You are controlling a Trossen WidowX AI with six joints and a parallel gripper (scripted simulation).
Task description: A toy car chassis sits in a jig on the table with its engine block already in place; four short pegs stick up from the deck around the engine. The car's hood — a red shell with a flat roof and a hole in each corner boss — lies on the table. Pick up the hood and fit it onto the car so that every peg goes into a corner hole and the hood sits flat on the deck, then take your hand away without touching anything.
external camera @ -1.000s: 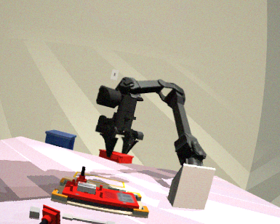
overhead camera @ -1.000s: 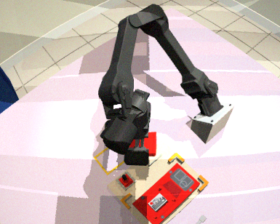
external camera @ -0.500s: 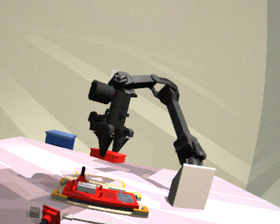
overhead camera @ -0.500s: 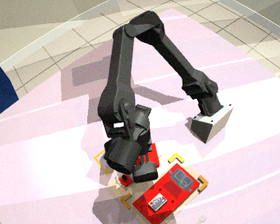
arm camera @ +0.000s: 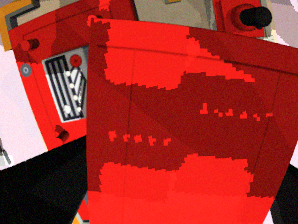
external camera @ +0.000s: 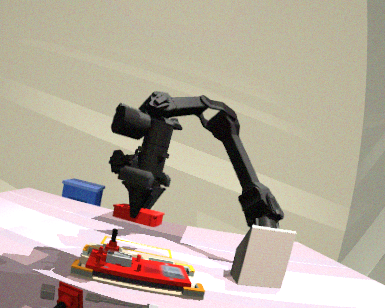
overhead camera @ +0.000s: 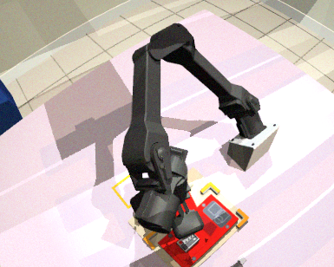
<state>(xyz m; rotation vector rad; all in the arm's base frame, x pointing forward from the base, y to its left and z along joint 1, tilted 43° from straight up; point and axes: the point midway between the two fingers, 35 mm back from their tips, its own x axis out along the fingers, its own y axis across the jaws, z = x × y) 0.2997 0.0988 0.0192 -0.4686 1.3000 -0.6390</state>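
Observation:
The red hood (external camera: pixel 137 216) (arm camera: pixel 165 110) is held between the fingers of my gripper (external camera: pixel 145 206) (arm camera: pixel 187 158), roof toward the wrist camera. It hangs in the air above the jig side of the table, apart from the car. The red chassis (overhead camera: pixel 219 234) (external camera: pixel 154 270) (arm camera: pixel 37 115) lies in the jig (overhead camera: pixel 210 187) (external camera: pixel 193 292). The engine block (overhead camera: pixel 188 243) (external camera: pixel 118 258) (arm camera: pixel 65 85) sits on its deck. In the wrist view two pegs show, an upper peg (arm camera: pixel 32 44) and a lower peg (arm camera: pixel 62 133); the hood hides part of the deck. Its corner holes are not visible.
A red block with a black upright knob (external camera: pixel 114 237) (arm camera: pixel 256 17) stands beside the chassis. A yellow outline (overhead camera: pixel 121 198) lies behind the jig. The arm's pedestal (overhead camera: pixel 251 149) (external camera: pixel 267 257) stands to the right, a blue bin (overhead camera: pixel 3 113) (external camera: pixel 83 192) farther back left.

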